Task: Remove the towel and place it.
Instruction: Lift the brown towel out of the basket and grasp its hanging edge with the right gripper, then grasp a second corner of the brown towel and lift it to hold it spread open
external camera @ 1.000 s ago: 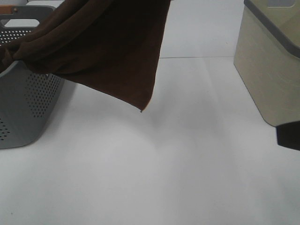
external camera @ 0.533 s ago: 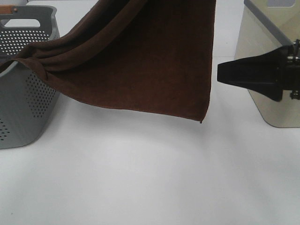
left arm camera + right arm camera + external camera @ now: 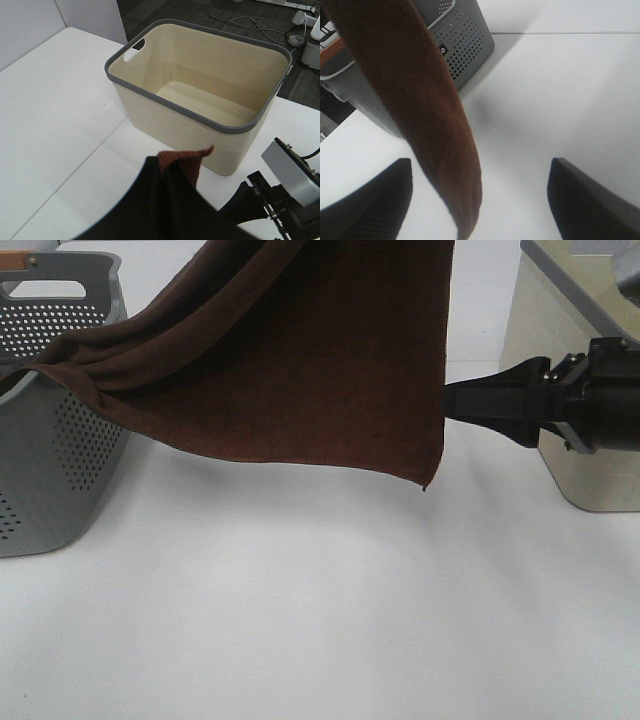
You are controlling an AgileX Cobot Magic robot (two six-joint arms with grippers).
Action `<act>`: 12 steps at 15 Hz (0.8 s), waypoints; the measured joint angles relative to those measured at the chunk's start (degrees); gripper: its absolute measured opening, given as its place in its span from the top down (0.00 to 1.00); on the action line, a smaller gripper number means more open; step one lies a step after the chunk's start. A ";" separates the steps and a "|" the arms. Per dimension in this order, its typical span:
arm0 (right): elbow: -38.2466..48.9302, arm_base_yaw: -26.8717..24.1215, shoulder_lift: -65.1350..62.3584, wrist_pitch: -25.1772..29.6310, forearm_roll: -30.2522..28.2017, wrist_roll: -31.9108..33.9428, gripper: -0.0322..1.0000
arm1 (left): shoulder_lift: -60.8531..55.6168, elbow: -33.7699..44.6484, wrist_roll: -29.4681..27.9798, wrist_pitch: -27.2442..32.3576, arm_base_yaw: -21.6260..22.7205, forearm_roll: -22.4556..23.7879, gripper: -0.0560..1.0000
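Note:
The dark brown towel (image 3: pixel 310 360) hangs from above the exterior high view, and its left end still lies over the rim of the grey perforated basket (image 3: pixel 50 470). My left gripper (image 3: pixel 172 167) is shut on an upper corner of the towel (image 3: pixel 182 160); it is out of the exterior high view. My right gripper (image 3: pixel 455 400) reaches in from the right to the towel's hanging right edge. In the right wrist view it is open (image 3: pixel 480 162), and the towel's edge (image 3: pixel 430 110) hangs between its two fingers.
A beige basket with a grey rim (image 3: pixel 575 390) stands at the right, just behind my right arm; it is empty inside in the left wrist view (image 3: pixel 200 95). The white table (image 3: pixel 320 600) runs below the towel.
My right gripper has come in from the right to the towel's hanging edge. The towel swung right a second ago and has barely moved since.

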 joint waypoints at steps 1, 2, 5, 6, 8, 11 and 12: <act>-0.46 0.00 1.32 0.63 0.57 -0.97 0.28 | 0.00 0.00 0.00 -0.06 0.00 0.00 0.95; -0.97 0.00 2.52 1.72 0.86 -2.01 0.28 | 0.00 0.00 0.11 -0.06 0.00 0.00 0.95; -1.55 1.66 5.39 2.64 2.01 -4.76 0.28 | 0.00 0.00 0.17 -0.69 0.00 0.00 0.95; -1.55 4.13 5.90 1.78 2.01 -6.65 0.28 | 0.00 0.00 0.17 -1.32 0.00 0.00 0.95; -1.60 10.60 6.53 -7.39 1.83 -8.54 0.32 | 0.00 0.00 0.17 -1.32 0.00 0.00 0.95; -2.06 10.94 6.65 -9.80 1.95 -8.37 0.57 | 0.00 0.00 0.17 -1.38 0.00 0.00 0.95; -2.23 11.00 6.65 -9.40 2.01 -7.85 0.67 | 0.00 0.00 0.17 -1.38 0.00 0.00 0.95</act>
